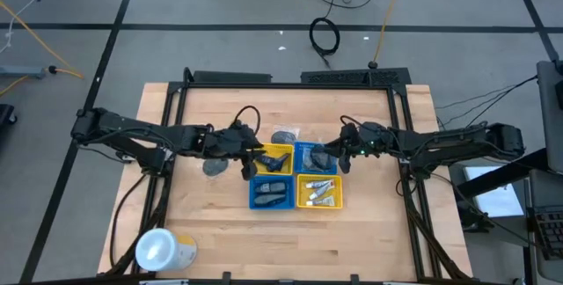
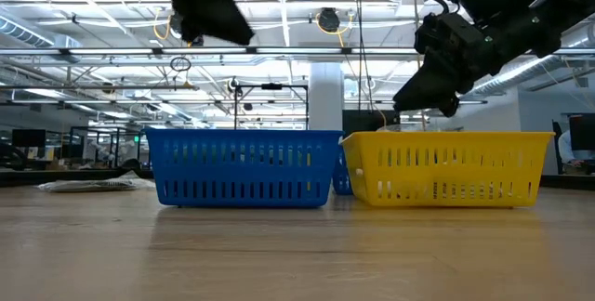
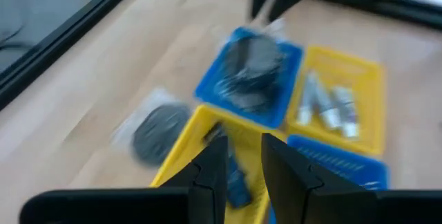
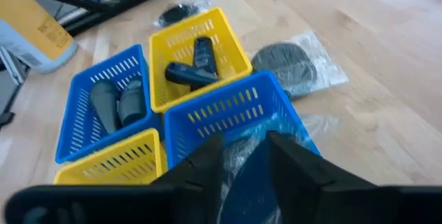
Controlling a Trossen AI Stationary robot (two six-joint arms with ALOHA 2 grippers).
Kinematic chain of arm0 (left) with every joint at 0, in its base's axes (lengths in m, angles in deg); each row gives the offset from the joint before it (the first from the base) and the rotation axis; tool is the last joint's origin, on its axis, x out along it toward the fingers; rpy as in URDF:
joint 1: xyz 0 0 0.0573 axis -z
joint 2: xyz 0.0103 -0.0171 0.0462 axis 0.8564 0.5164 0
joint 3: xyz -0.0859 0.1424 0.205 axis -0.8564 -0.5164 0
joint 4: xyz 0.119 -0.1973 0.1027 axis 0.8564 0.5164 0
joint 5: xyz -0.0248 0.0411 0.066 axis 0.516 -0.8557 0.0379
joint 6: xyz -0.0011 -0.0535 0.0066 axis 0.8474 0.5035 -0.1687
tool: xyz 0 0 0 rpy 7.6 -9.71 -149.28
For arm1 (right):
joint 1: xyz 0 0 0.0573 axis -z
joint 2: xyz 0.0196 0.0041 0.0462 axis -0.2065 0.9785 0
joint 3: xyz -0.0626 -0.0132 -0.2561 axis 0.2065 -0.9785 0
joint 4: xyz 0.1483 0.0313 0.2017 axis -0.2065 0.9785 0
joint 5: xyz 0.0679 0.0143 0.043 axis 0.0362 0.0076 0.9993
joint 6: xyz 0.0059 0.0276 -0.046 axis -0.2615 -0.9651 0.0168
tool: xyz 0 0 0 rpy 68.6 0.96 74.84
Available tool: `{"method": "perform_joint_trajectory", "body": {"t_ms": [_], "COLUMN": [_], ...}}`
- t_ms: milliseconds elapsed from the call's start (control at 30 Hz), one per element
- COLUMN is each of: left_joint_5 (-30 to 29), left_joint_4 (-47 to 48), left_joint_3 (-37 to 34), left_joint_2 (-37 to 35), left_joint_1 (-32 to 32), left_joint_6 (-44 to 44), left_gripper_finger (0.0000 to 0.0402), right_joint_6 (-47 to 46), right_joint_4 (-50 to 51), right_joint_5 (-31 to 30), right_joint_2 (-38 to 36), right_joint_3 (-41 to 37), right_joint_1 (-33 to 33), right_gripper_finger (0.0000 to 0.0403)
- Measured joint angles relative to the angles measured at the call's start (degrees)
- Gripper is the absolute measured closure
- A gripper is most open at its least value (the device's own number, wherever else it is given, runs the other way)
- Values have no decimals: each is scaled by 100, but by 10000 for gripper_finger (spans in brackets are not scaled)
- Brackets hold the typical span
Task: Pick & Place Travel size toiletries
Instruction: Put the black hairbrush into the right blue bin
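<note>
— Presently, where is the right gripper?

— Over the far blue tray, fingers apart, nothing between them. A wrapped grey round piece lies in that tray directly below; I judge it just delivered.

— The left gripper?

— Over the far yellow tray, narrowly parted, empty.

— Contents?

— Sorted by kind: dark bottles there, white tubes in the near yellow tray. Two wrapped rounds remain on the tabletop.
</note>
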Motion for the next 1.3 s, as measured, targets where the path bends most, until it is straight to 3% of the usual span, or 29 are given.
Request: {"method": "perform_joint_trajectory", "body": {"t_ms": [133,267,567,1033,1300], "left_joint_5": [-389,-424,-777,-183,32], "left_joint_4": [735,1661,3981,3726,3187], "left_joint_3": [0,0,-28,-1009,-1408], "left_joint_2": [0,0,0,0,0], "left_joint_1": [-4,-35,-346,-1115,-1625], "left_joint_6": [553,1257,2750,2648,2259], "left_gripper_finger": [316,316,316,309,219], "right_joint_6": [77,129,151,138,129], "right_joint_4": [-221,-532,-677,-673,-673], "right_joint_5": [12,31,42,48,48], "right_joint_2": [-2,-2,-4,-4,-4], "right_joint_3": [-2,-2,-2,-2,-2], "right_joint_1": [0,0,-2,-2,-2], "right_gripper_finger": [274,259,256,256,250]}}
